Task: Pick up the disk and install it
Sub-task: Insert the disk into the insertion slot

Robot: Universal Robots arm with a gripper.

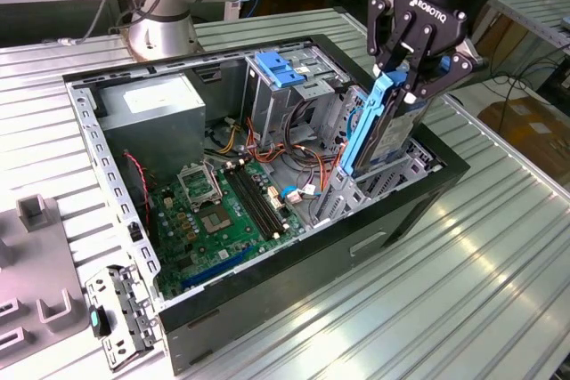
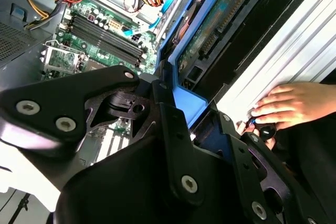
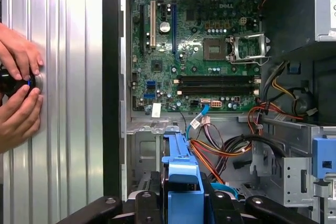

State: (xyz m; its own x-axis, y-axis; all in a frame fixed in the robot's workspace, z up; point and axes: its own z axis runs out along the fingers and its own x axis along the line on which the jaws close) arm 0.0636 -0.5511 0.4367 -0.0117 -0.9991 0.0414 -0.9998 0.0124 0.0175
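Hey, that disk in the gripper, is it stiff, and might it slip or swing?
Probably stiff: the disk has a metal body with blue rails and shows no sag. It looks dense for its size. Held at its upper end by the gripper, tilted, it might pivot if it catches the case.

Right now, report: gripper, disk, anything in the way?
Gripper shut on disk. Disk on edge, tilted, lower end at drive cage. Person's hands on table beside case, outside it.
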